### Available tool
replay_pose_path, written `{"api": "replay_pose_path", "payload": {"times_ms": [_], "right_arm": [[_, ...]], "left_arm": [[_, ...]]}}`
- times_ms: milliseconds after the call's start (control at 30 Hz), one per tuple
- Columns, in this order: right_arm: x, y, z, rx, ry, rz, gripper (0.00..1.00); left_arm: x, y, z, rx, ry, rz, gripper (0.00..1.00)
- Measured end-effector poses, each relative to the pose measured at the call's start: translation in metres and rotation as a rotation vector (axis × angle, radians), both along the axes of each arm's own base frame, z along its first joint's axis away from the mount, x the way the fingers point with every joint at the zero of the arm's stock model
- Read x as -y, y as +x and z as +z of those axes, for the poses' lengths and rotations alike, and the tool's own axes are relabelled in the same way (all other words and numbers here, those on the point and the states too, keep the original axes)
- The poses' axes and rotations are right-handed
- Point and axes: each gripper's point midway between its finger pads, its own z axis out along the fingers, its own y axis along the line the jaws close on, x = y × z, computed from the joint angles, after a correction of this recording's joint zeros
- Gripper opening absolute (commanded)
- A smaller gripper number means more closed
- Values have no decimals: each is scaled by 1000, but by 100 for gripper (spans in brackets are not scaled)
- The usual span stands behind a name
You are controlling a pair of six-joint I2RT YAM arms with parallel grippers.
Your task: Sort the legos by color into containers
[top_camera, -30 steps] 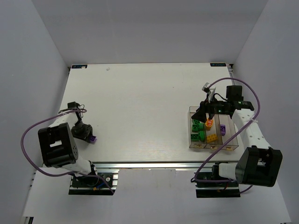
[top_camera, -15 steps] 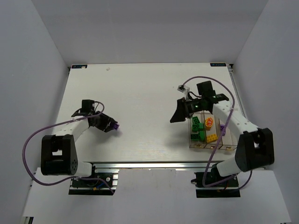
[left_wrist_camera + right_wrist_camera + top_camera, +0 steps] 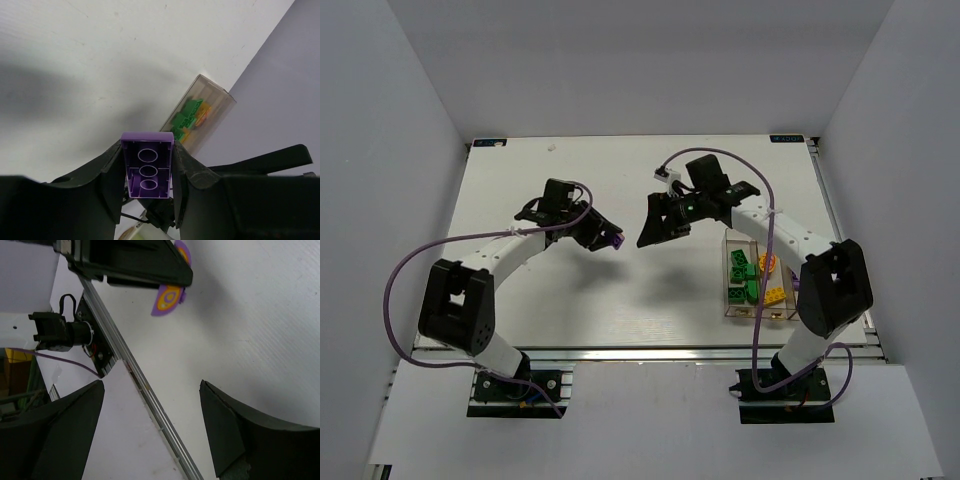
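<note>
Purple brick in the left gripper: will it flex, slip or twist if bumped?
Probably rigid: the purple brick sits undeformed in the left gripper. Likely light, since its underside shows hollow tubes. Its smooth side walls look slick, and only those flat sides are pinched, so a bump could pivot it.

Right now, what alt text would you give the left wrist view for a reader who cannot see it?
The left hand grips a purple lego between its black fingers, hollow underside facing the camera, above the white table. Beyond it stand the clear containers, holding green and orange legos.
</note>
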Motion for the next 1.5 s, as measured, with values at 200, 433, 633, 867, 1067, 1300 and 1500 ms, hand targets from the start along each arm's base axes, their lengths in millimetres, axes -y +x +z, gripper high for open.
{"api": "replay_pose_path", "payload": {"times_ms": [200, 433, 633, 867, 1067, 1300, 1500], "right_arm": [[-8, 6, -8, -8, -40, -60, 77], [-12, 21, -23, 0, -91, -106, 67], [-9, 27, -28, 19, -119, -133, 64], [-7, 31, -32, 26, -138, -152, 59], [-8, 37, -40, 19, -155, -163, 51], [-9, 42, -37, 25, -161, -189, 21], [-9, 43, -37, 25, -161, -196, 0]], "left_arm": [[28, -5, -17, -76, -6, -35, 0], [53, 0, -9, -71, -23, -71, 0], [60, 3, -1, -53, -44, -74, 0], [65, -1, 1, -65, -60, -79, 0], [72, -2, 6, -64, -84, -87, 0], [73, 3, 8, -56, -92, -64, 0], [74, 4, 10, -53, -98, -52, 30]]}}
